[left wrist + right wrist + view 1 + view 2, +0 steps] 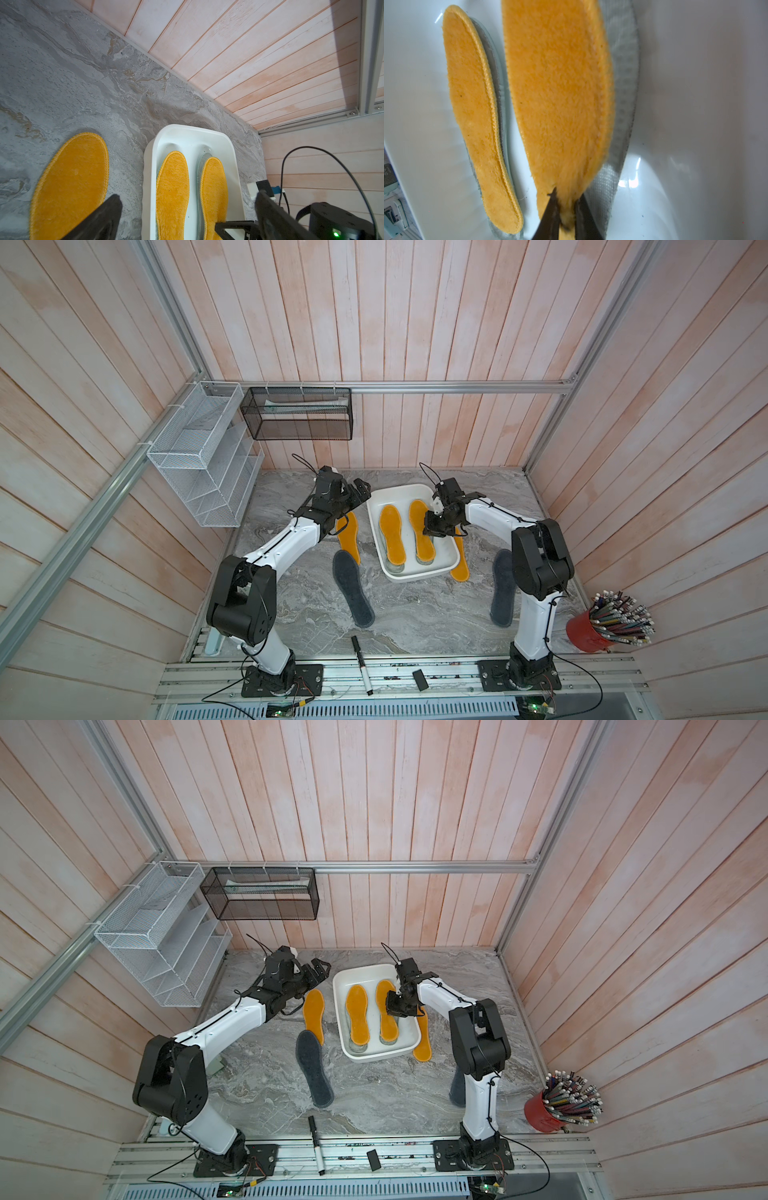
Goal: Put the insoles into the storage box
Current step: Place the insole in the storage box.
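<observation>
The white storage box (pixel 399 490) (pixel 362 969) holds two yellow insoles, each lying on a pale translucent one. My right gripper (pixel 434 530) (pixel 566 194) is inside the box, shut on the edge of the right yellow insole (pixel 424 548) (pixel 558 93). The left yellow insole (pixel 392 539) (pixel 475 108) lies flat beside it. My left gripper (pixel 358 490) (pixel 188 197) hangs open and empty near the box's far left corner. Outside the box, a yellow insole (pixel 349 540) (pixel 70 182) and a dark grey insole (pixel 353 589) lie to its left. Another yellow insole (pixel 460 565) and another dark grey insole (pixel 503 589) lie to its right, partly behind the right arm.
A white wire rack (pixel 203 456) and a black mesh basket (pixel 297 414) hang on the back left walls. A red cup of pencils (pixel 590 630) stands at the front right. A black marker (pixel 360 664) and a small black block (pixel 419 679) lie at the front edge.
</observation>
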Controlling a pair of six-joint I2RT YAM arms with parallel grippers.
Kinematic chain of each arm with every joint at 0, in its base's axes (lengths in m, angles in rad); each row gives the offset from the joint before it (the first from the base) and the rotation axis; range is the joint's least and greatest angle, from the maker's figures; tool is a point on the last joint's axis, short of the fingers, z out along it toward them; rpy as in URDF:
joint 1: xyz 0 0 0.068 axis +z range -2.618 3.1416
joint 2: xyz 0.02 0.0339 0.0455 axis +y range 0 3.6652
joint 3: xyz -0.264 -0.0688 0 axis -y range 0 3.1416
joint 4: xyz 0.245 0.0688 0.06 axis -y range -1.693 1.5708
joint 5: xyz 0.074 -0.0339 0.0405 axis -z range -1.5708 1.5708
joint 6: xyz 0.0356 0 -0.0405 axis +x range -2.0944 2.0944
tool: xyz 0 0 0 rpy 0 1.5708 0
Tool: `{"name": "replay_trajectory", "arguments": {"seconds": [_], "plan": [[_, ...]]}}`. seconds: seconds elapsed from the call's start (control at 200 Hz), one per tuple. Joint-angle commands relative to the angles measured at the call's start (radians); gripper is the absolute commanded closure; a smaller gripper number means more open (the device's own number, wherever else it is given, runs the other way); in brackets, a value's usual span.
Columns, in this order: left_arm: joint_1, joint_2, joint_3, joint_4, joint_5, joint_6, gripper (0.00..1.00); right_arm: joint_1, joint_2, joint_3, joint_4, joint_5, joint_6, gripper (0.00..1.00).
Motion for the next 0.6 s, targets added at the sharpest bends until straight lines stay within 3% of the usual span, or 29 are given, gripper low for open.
{"name": "replay_trajectory", "arguments": {"seconds": [0.0,0.385,0.59], "plan": [[0.006,-0.024,-0.013,0.013,-0.016,-0.004,0.00,0.005,0.021,0.034,-0.029,0.019,-0.008,0.81],[0.008,-0.035,-0.018,0.011,-0.021,-0.004,0.00,0.005,0.018,0.046,-0.041,0.027,-0.018,0.75],[0.008,-0.038,-0.026,0.004,-0.028,-0.016,0.00,0.005,-0.004,0.031,-0.034,0.035,-0.016,0.65]]}}
